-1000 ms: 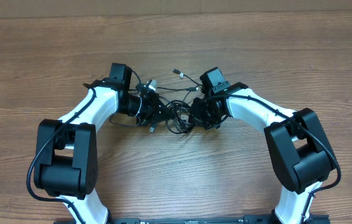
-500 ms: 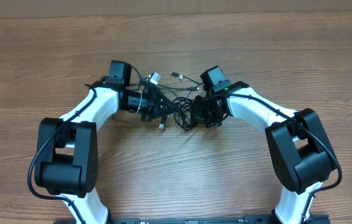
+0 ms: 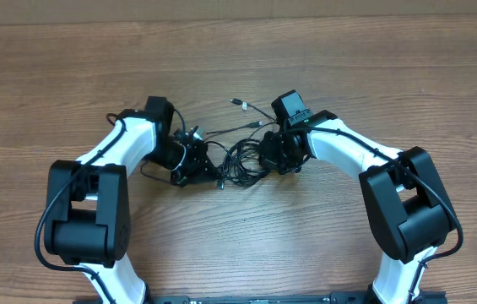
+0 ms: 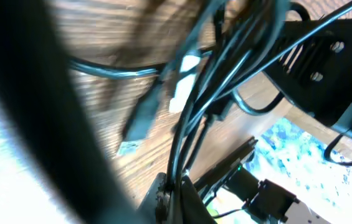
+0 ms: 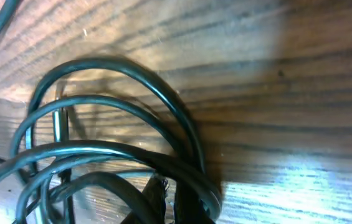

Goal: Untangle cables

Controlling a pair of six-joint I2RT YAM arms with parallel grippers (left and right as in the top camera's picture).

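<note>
Black thin cables (image 3: 242, 157) lie in one knotted clump on the wood table (image 3: 238, 51), mid-table between the two arms. The clump's long axis runs roughly left-right, arm to arm. A couple of loose strands trail off toward the far side and end in small plug ends (image 3: 236, 103).

Left fingers (image 3: 206, 164) are at the clump's left edge, together and clamped on a bunch of cable. The left wrist view shows the cables (image 4: 188, 124) converging into the grip, with blurred plugs beside them.

Right fingers (image 3: 269, 155) are at the clump's right edge, also closed. The right wrist view shows several loops (image 5: 101, 62) fanning out from the grip over the wood, so they look clamped on cable too.

Both arms are about equally near, each touching its own side.

Judged step: pulling the tangle open. The tangle sits straight between the two grips, so drawing the fingers apart along that left-right line would tension it. Risk: the knot cinches tighter instead of loosening, or a strand slips out of a grip.
</note>
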